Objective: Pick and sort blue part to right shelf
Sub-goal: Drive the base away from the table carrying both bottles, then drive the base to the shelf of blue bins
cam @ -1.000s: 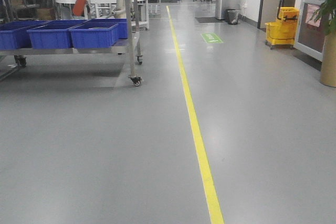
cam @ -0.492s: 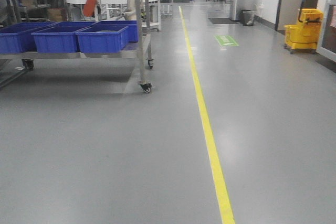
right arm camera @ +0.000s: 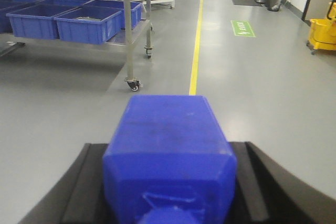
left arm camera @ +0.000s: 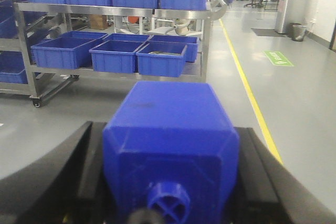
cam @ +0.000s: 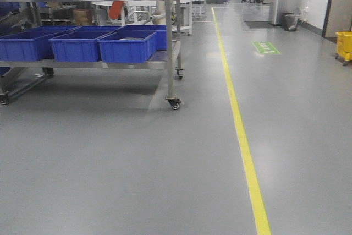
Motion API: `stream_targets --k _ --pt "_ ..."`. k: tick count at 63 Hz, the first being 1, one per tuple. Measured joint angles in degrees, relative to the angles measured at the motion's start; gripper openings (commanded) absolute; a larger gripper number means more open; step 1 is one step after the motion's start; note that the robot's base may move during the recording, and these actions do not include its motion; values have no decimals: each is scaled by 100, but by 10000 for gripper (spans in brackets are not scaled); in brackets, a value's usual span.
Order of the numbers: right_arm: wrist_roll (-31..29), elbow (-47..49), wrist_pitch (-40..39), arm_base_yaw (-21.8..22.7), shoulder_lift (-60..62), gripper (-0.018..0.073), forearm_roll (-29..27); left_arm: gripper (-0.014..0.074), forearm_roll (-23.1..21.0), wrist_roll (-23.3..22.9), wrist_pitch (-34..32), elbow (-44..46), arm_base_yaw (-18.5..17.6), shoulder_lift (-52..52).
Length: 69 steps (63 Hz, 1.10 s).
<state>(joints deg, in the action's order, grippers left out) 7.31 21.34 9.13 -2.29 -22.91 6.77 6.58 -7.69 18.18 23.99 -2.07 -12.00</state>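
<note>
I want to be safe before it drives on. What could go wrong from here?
1. The rack's caster and steel post stand ahead on the left; the robot may clip them.
2. The left blue part and right blue part are held only at their sides, so a jolt might shake one loose.

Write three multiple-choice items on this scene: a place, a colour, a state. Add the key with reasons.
1. In the front view, where does the shelf rack stand relative to the yellow floor line?
A) left of it
B) right of it
C) across it

2. The bins on the rack are:
A) red
B) blue
C) green

3. The left gripper is:
A) open and empty
B) shut on a blue part
C) out of view

Key:
1 A, its castered legs stand left of the line.
2 B, every bin shows blue.
3 B, its wrist view shows the part between the fingers.
</note>
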Motion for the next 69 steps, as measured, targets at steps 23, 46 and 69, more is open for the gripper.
stream_targets --k 23,46,69 --pt "0 0 0 0 0 393 0 282 0 0 0 0 0 0" --pt "0 0 0 0 0 393 0 282 0 0 0 0 10 0" --pt "0 0 0 0 0 393 0 282 0 0 0 0 10 0"
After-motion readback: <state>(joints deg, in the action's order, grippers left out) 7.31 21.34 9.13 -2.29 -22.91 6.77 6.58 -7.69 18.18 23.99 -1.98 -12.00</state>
